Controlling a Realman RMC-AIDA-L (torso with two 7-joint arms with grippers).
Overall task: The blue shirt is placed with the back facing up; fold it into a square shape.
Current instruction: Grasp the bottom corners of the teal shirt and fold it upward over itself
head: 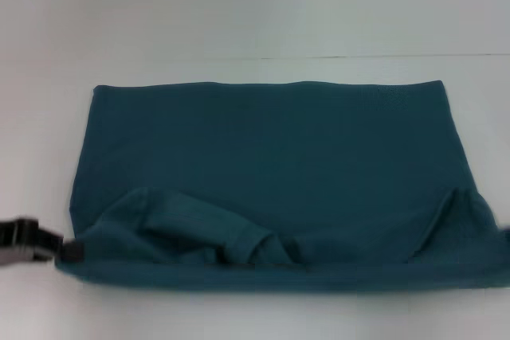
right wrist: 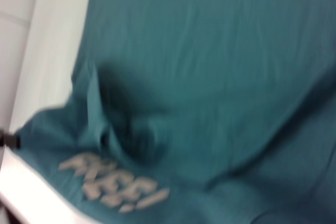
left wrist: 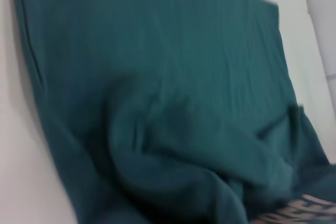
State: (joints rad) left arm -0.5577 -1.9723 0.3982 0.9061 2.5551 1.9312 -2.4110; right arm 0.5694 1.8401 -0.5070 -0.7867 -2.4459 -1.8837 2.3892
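Head view: the blue shirt (head: 271,173) fills the middle of the frame on the white table (head: 255,5), plain side up. Far edge runs straight across the upper part. Near edge, at the bottom, is doubled over, with a rumpled sleeve fold at lower left centre and a smaller raised peak at lower right.

The left gripper (head: 70,251) sits at the lower left of the frame, right at the shirt's near-left corner. Fingertips look pinched onto the cloth edge, so I'd call it clamped on the shirt, though the contact is small in frame. The right gripper isn't visible in head view; the shirt's lower-right corner runs off the frame edge. Right wrist view shows mostly cloth, with cream lettering (right wrist: 113,184) exposed on a turned-up flap at the lower left of that frame. That claw is closed on the cloth.

Step looks like a lengthwise fold, near edge carried toward the far edge. To do it well:
- keep both corners level and moving together so the fold line stays straight
- hold tension across the hem so the bunched sleeve flattens, not traps
- land the near edge flush on the far edge

Containers: none in view, nothing to report there.
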